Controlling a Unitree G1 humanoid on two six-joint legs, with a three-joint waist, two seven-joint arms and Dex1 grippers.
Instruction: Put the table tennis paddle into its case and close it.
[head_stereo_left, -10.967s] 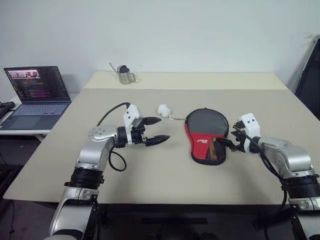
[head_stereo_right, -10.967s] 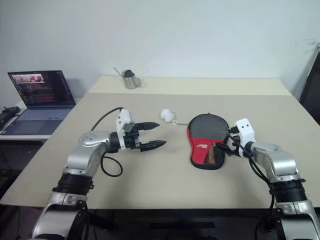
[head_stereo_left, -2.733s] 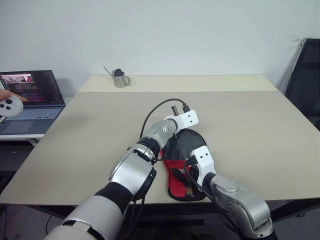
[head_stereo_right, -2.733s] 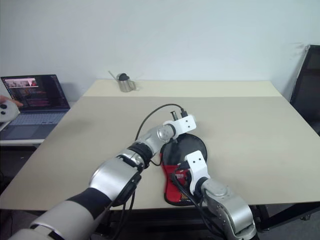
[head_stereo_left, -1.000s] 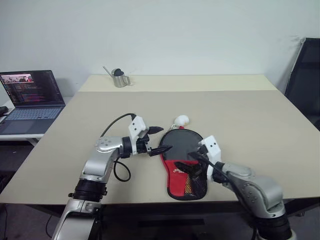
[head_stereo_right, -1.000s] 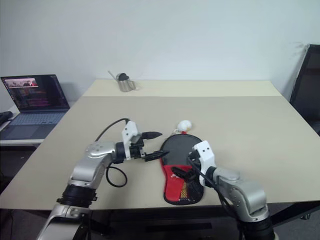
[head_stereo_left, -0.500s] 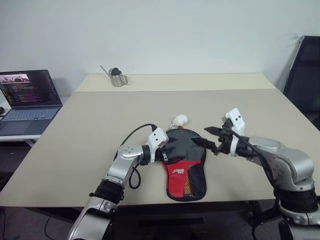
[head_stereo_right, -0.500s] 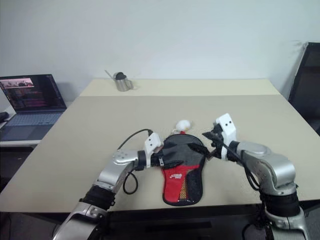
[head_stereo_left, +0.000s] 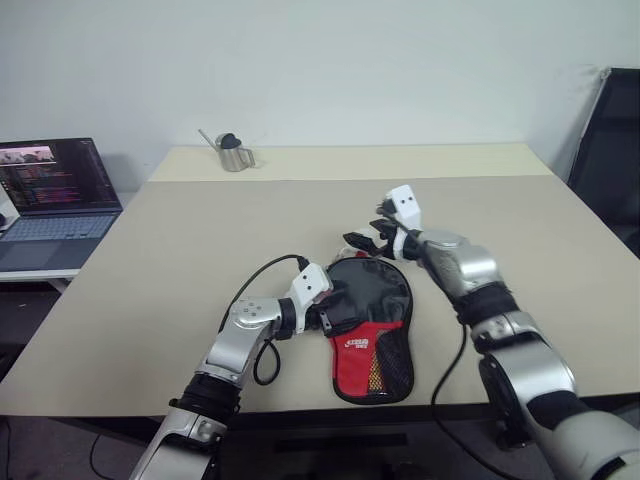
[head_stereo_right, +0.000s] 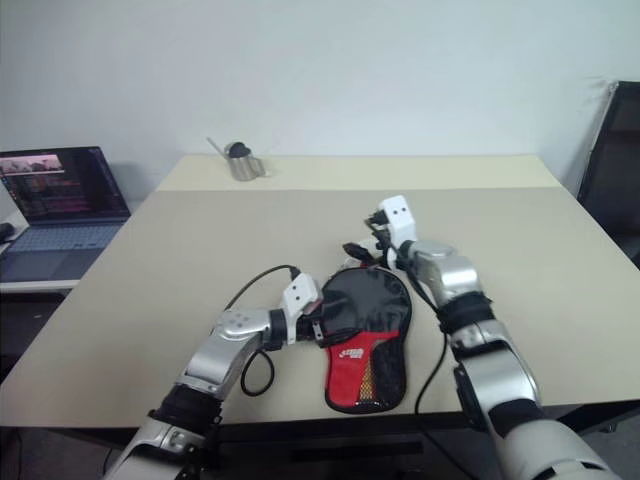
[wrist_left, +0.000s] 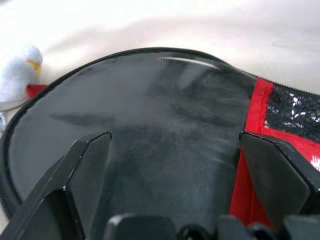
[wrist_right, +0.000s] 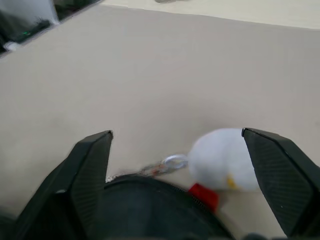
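Two spread grippers over the case: left gripper low, right gripper raised at its far end.

Bright, even room light — soft shadows, blurred wrist views

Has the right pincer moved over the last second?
Yes. The right pincer went from the right edge of the case's black upper part up to its far rounded end, beside the white fluffy ball.

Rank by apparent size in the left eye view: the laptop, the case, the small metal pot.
1. laptop, though cut off by the picture's edge
2. case, close behind and nearer the camera, so unsure
3. metal pot
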